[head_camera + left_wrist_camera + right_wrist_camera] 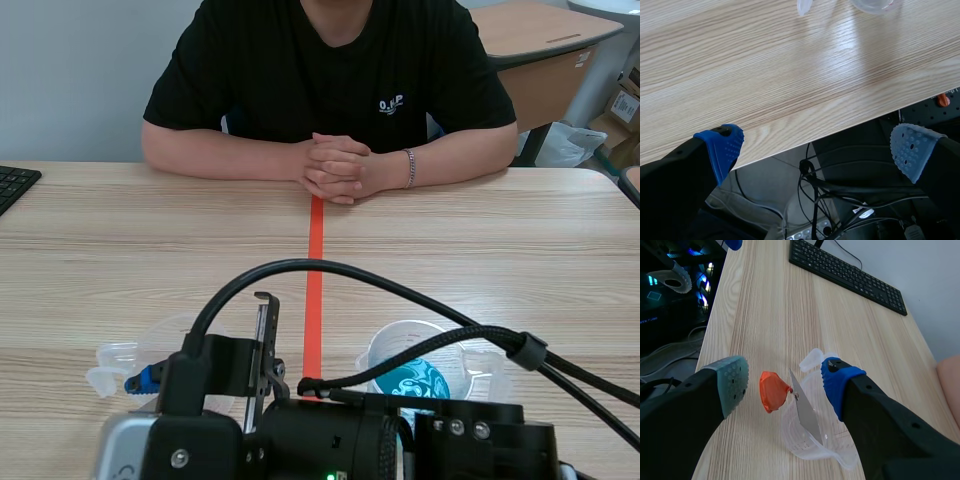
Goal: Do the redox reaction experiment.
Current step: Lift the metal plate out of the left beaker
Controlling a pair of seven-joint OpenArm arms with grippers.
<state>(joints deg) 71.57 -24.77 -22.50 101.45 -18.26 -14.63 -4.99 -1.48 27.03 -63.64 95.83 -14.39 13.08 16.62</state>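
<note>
An empty clear measuring cup (815,442) stands on the table, with a thin metal sheet (805,412) leaning in it. The sheet carries an orange tab (771,390) at its upper end. My right gripper (786,384) is open around the sheet's top, and neither pad touches it. Its blue pad is close to the cup's handle. In the scene view this cup (165,340) is at the near left, with a blue finger pad (145,378) beside it. A clear beaker of blue liquid (412,378) stands at the near right. My left gripper (815,150) hangs open over the table's front edge, short of the cup (872,5).
A person sits across the table with clasped hands (335,168) resting on it. A black keyboard (15,185) lies at the far left edge; in the right wrist view the keyboard (847,272) is beyond the cup. Camera hardware and cables (330,420) block the near table.
</note>
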